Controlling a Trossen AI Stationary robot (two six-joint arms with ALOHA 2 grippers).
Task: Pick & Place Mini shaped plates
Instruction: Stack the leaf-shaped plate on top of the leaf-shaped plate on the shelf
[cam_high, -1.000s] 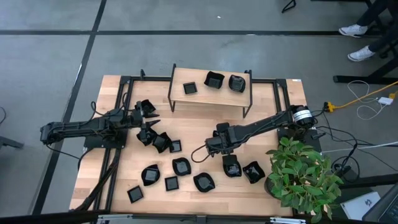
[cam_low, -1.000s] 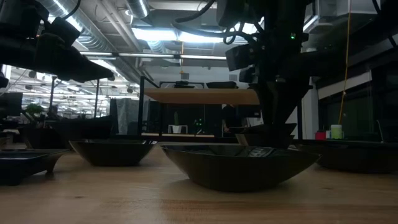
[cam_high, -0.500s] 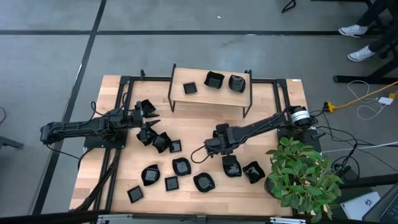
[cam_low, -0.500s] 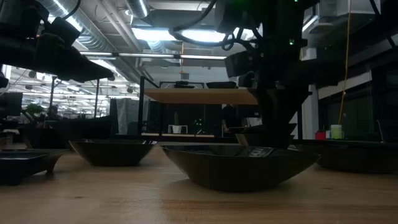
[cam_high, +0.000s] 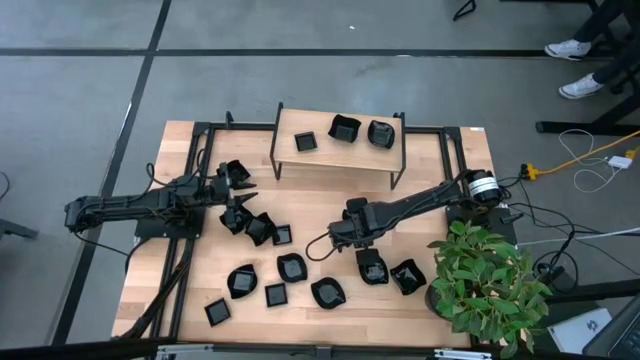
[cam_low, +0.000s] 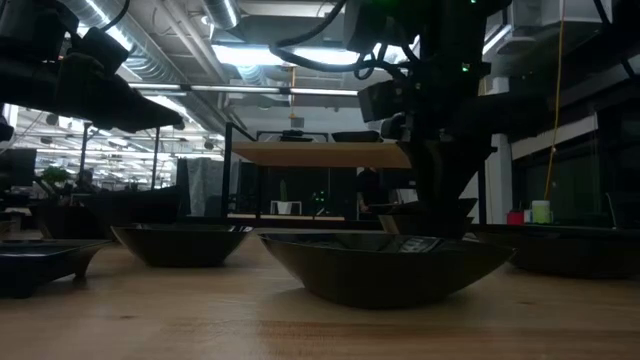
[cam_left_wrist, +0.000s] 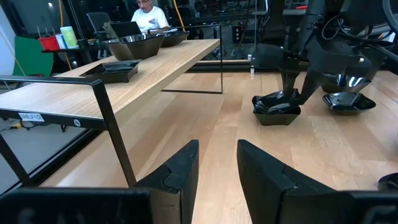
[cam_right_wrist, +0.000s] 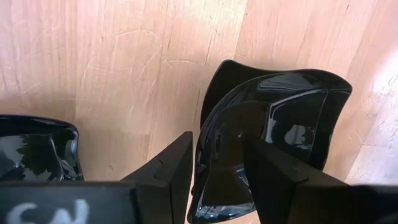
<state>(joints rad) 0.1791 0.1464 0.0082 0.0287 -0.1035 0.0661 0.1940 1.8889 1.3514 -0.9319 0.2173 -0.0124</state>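
Note:
Several glossy black mini shaped plates lie on the wooden table, among them one (cam_high: 291, 267) near the middle and a cluster (cam_high: 260, 228) at the left. Three more stand on the wooden shelf (cam_high: 340, 160) at the far side. My right gripper (cam_high: 343, 232) points down at the table's middle, part open at a wavy-edged plate (cam_right_wrist: 273, 118). In the left wrist view that plate (cam_left_wrist: 277, 104) sits low over the table. My left gripper (cam_left_wrist: 217, 168) hangs level at the table's left, open, with nothing between its fingers. My right gripper has the plate's near wall (cam_right_wrist: 217, 155) between its two fingers, one finger (cam_right_wrist: 177, 168) outside the plate and the other (cam_right_wrist: 273, 174) over its hollow. The fingers come from above, pointing down. Whether the plate's bottom rests on the table, I cannot tell.
Another plate (cam_right_wrist: 37, 149) lies close beside the right gripper. Two plates (cam_high: 372, 266) (cam_high: 407, 276) lie near the potted plant (cam_high: 485, 280) at the near right corner. The black metal frame (cam_high: 200, 130) runs around the shelf. Bare wood lies between shelf and gripper.

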